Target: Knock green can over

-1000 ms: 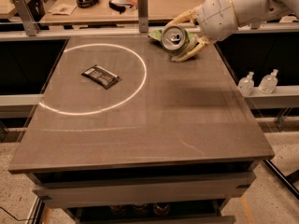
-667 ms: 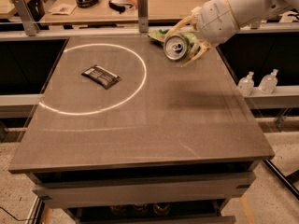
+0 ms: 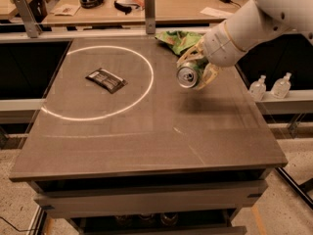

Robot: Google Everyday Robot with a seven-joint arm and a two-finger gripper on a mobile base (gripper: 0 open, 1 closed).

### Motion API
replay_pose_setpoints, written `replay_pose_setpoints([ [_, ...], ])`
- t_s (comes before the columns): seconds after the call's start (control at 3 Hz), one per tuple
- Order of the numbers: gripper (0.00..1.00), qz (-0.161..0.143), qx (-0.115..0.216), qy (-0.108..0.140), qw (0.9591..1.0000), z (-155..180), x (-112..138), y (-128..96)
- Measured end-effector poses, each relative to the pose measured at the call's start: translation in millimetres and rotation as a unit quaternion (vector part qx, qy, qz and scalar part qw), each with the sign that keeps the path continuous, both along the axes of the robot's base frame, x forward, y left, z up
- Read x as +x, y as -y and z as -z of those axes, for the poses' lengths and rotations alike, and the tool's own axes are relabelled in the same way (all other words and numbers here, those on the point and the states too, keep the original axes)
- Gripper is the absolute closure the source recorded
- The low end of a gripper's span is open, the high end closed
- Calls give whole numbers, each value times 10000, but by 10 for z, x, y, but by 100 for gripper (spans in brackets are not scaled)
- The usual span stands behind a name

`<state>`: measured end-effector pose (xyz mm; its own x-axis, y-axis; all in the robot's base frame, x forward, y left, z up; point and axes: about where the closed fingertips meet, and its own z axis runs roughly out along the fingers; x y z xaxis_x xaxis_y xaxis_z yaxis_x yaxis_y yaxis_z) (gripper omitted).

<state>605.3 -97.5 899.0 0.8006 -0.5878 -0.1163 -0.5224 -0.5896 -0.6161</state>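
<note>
The green can [image 3: 187, 76] is a slim light-green can with a silver top. It is tipped on its side with the top facing the camera, just above the table [image 3: 146, 131] at its right middle. My gripper [image 3: 197, 68] comes in from the upper right on a white arm. Its pale fingers [image 3: 211, 77] are closed around the can's body.
A crumpled green-and-white snack bag [image 3: 177, 39] lies behind the gripper at the table's far edge. A dark snack packet [image 3: 106, 80] lies inside a white circle [image 3: 98, 116] on the left. Two clear bottles [image 3: 257, 87] stand on a ledge to the right. A cluttered desk [image 3: 112, 4] is behind.
The gripper has lowered the can toward the table. The can has stayed tipped with its top toward the camera.
</note>
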Motion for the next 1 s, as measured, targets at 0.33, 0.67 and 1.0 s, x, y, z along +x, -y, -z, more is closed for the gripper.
replay_pose_setpoints([
  [0.33, 100, 4, -520, 87, 9986, 279, 7, 76],
  [0.67, 100, -59, -884, 241, 9958, 429, -1, 88],
  [1.0, 74, -84, -1201, 290, 9923, 491, 16, 87],
])
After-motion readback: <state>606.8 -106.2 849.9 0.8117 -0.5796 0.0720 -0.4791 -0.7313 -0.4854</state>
